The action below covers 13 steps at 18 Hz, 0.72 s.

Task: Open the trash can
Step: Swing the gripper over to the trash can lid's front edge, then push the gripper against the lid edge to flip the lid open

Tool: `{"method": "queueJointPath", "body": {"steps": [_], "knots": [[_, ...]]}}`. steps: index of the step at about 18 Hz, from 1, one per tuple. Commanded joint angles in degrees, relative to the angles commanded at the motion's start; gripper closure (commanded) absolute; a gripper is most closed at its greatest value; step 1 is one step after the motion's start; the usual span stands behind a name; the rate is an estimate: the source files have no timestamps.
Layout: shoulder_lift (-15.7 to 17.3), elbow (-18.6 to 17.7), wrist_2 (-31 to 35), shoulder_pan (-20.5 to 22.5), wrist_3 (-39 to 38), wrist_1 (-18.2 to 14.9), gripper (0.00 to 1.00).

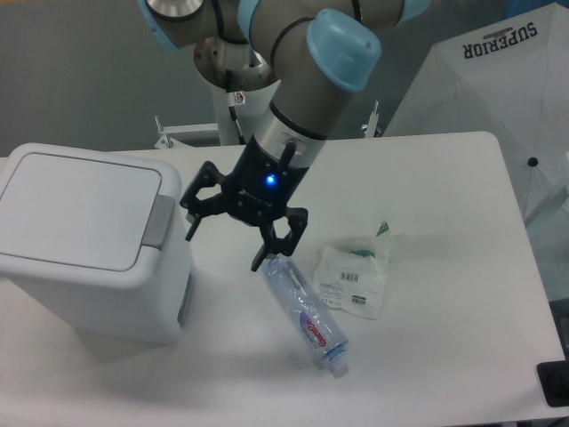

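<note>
The trash can (84,240) is a large white boxy bin at the left of the table, its flat lid (78,209) shut. A grey push tab (159,221) sits on the lid's right edge. My gripper (226,245) hangs just right of the tab, well above the table, with its black fingers spread wide and nothing between them. One fingertip (190,229) is close to the tab without touching it; the other fingertip (259,262) is high above the top of a plastic bottle.
A clear plastic bottle (307,316) with a red label lies on the table below and right of the gripper. A crumpled white packet (354,278) lies to the bottle's right. The robot's base (233,98) stands at the table's far edge.
</note>
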Motion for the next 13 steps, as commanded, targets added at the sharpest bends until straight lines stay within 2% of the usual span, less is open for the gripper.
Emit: {"method": "queueJointPath", "body": {"steps": [9, 13], "knots": [[1.8, -3.0, 0.4, -0.4, 0.5, 0.4, 0.0], [1.7, -3.2, 0.5, -0.5, 0.4, 0.4, 0.0]]}}
